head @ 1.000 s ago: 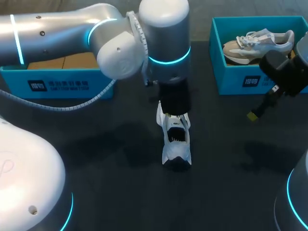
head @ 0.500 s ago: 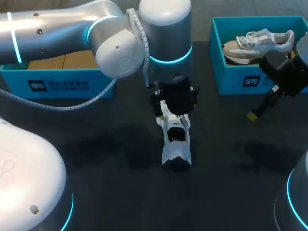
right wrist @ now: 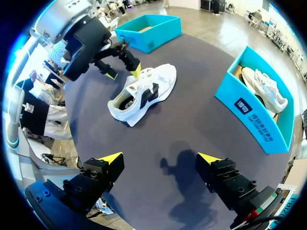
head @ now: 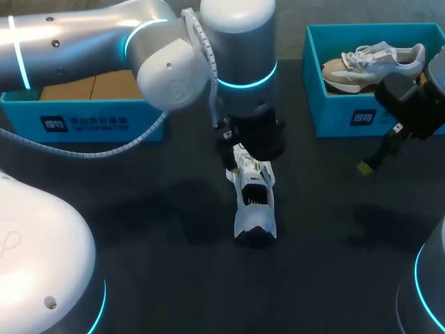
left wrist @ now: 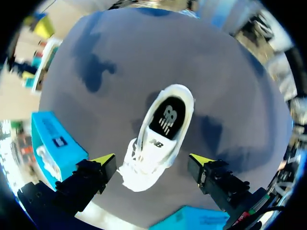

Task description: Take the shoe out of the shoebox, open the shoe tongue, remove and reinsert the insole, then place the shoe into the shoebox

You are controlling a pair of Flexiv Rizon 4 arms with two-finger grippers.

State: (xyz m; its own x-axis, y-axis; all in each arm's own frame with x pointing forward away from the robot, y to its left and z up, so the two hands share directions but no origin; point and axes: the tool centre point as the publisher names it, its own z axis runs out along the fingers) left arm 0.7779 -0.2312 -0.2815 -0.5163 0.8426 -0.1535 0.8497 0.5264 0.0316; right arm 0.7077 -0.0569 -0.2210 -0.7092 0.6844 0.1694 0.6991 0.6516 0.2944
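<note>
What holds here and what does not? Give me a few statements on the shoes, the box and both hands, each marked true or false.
1. The white shoe stands upright on the bare table. True.
2. The left hand is shut on the white shoe. False: its fingers stand open, one on either side of the shoe.
3. The right shoebox holds a second shoe. True.
4. The right hand holds the insole. False: that hand is open and empty, and the dark insole lies inside the white shoe.
</note>
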